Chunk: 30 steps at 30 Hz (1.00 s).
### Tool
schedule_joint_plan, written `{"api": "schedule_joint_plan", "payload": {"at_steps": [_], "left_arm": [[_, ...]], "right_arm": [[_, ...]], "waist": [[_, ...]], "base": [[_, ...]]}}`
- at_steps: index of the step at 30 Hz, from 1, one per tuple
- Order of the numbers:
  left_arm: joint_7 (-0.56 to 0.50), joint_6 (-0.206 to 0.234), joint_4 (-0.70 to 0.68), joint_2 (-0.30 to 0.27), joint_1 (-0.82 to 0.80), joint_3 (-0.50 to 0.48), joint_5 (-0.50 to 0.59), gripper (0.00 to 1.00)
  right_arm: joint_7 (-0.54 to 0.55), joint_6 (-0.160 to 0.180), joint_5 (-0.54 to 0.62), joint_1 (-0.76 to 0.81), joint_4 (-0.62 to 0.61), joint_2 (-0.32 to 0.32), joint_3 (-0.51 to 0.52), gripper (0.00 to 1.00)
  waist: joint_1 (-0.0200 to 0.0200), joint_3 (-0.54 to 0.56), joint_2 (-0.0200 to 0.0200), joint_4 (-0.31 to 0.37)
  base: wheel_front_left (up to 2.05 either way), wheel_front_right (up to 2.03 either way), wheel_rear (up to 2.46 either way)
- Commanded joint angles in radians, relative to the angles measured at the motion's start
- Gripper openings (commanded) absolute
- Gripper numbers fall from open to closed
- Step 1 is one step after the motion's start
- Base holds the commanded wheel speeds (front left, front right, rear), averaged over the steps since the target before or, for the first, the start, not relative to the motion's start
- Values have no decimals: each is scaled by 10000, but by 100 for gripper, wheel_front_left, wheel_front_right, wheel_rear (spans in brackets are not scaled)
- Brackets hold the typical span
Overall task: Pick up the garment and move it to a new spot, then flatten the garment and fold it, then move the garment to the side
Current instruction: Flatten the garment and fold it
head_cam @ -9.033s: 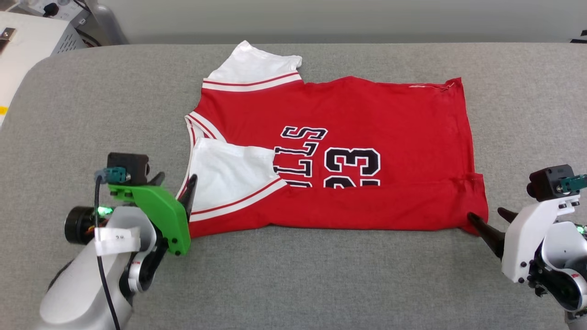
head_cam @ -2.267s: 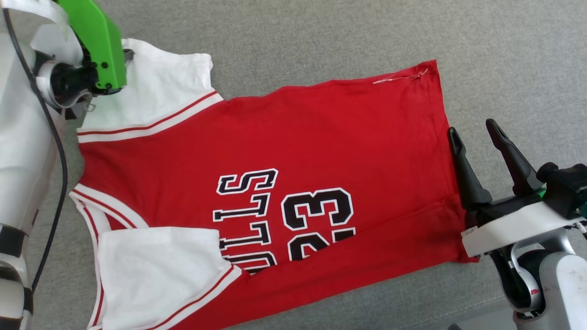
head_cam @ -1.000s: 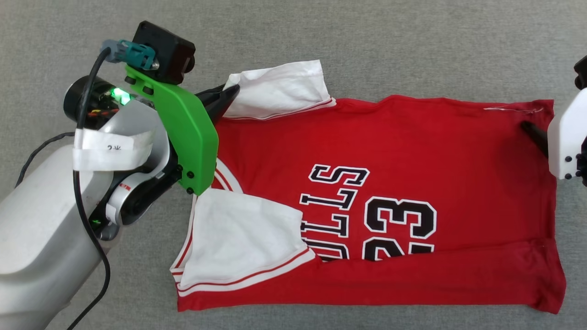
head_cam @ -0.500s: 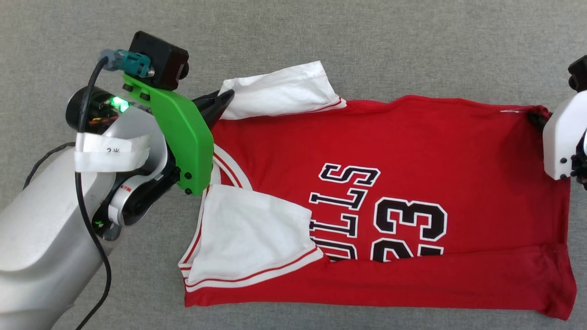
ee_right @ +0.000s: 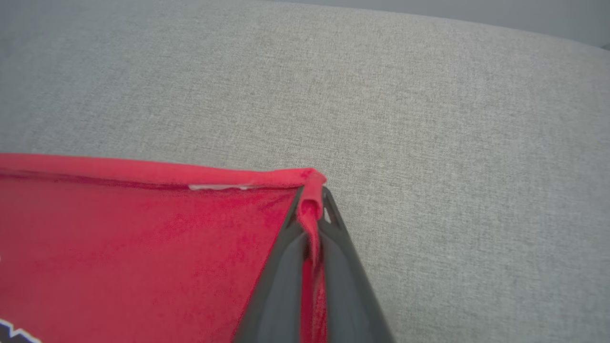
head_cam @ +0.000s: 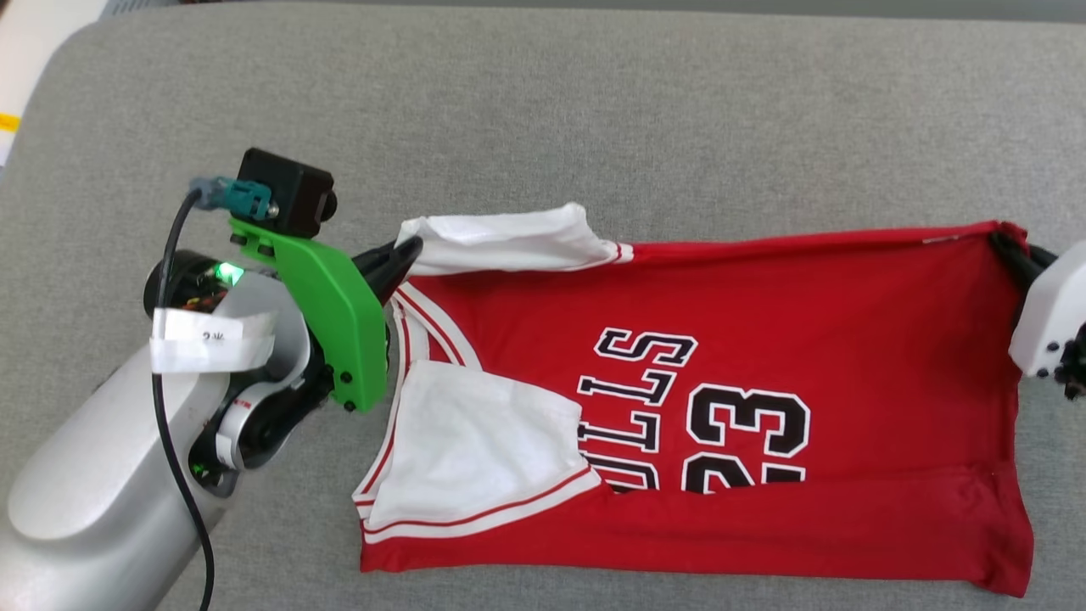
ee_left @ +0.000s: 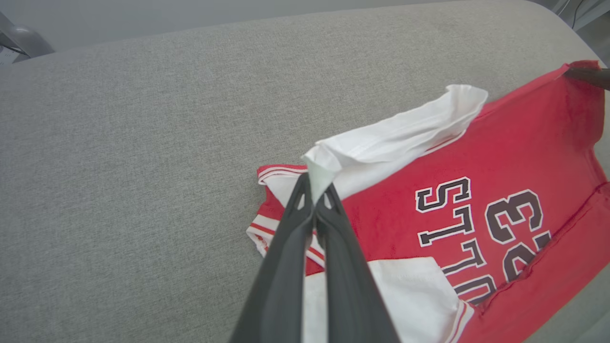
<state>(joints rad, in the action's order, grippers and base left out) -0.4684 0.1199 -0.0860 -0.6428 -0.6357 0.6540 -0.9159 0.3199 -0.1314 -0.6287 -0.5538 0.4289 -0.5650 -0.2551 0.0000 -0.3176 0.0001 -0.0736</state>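
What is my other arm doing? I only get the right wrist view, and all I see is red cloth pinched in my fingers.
Observer: The left fingers are shut on the tip of a white sleeve of the shirt.
Operator: Is the whole shirt up in the air?
Observer: No. The head view shows its near hem lying on the grey surface; just the far edge looks pulled tight.
Operator: Is there writing on it?
Observer: Yes, dark letters and a 23 on the chest.
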Motion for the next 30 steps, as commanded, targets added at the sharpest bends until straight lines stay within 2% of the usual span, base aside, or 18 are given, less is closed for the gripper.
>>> {"api": "schedule_joint_plan", "payload": {"at_steps": [1, 7, 14, 19, 30], "left_arm": [[123, 52, 21, -28, 307, -47, -102, 0], [316, 166, -150, -141, 1163, -44, -407, 0], [493, 465, -340, -257, 2323, 120, -631, 0], [395, 653, -184, -496, 3082, 521, -477, 0], [159, 724, 234, -372, 3538, 913, -592, 0]], "right_arm": [[-194, 7, -214, 357, -115, -49, 4, 0], [-645, 7, -1003, 1588, -709, -200, 27, 0], [-675, 7, -1825, 3180, -1584, -502, -229, 0], [-313, 7, -2387, 4030, -2133, -847, -383, 0], [285, 7, -2621, 4679, -2995, -1751, -1097, 0]], "waist": [[0, 404, -1, -85], [0, 837, -1, -187], [0, 1207, -1, -264], [0, 1366, -1, -192], [0, 1373, -1, -117]], "base": [[0, 0, 0], [0, 0, 0], [0, 0, 0], [0, 0, 0], [0, 0, 0]]}}
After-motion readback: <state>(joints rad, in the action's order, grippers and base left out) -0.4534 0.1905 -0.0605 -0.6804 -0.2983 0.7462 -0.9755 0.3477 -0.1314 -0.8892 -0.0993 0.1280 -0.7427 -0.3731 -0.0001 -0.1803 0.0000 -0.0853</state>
